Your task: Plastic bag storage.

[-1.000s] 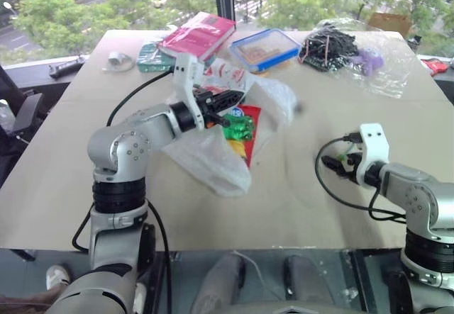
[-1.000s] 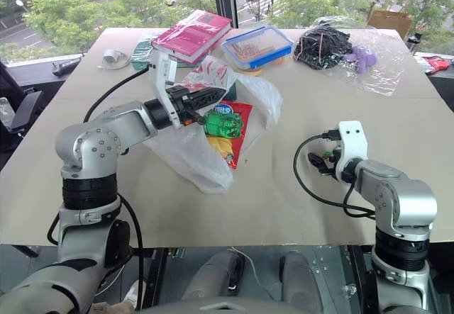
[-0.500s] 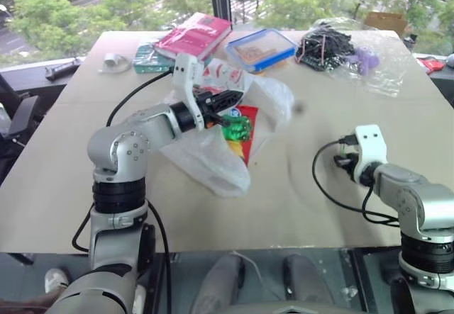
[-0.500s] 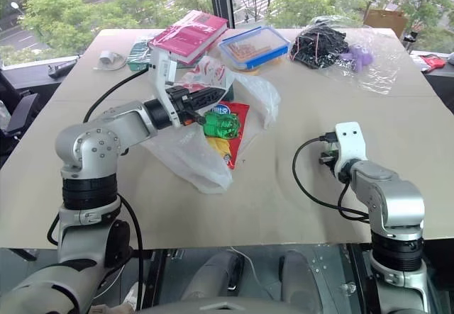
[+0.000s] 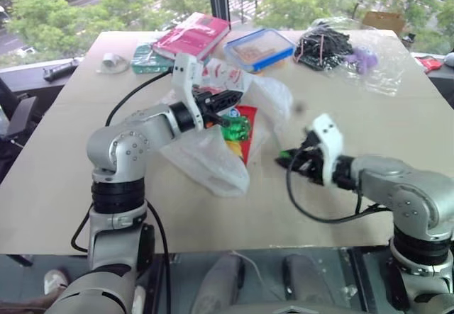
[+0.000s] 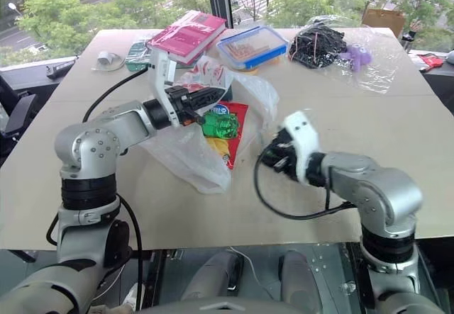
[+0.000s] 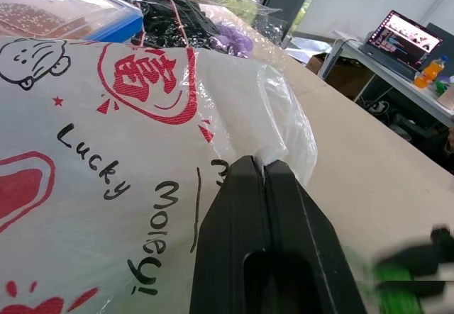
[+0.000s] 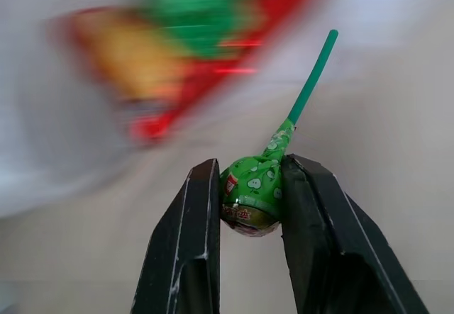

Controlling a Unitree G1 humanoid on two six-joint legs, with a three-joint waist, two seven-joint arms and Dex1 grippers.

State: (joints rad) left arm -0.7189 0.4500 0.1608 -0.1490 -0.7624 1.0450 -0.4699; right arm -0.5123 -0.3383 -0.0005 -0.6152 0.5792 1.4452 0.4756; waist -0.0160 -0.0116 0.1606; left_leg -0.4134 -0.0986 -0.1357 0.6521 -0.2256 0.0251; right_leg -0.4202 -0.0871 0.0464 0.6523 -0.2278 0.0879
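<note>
Right hand (image 8: 250, 208) grips green lollipop (image 8: 252, 200); left hand (image 7: 264, 176) pinches plastic bag (image 7: 120, 158).

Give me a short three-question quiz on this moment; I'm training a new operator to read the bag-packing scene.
1. True or false: the left gripper has its fingers shut on the plastic bag.
2. What is clamped between the right gripper's fingers?
A. a green lollipop
B. a black clip
C. a blue lid
3. Fill in: inside the mouth of the bag lies a red ______ beside a green wrapped item.

Key:
1. True; the shut fingers pinch the printed film.
2. A; the green lollipop sits between the fingers, its stick pointing away from the gripper.
3. snack packet.
</note>
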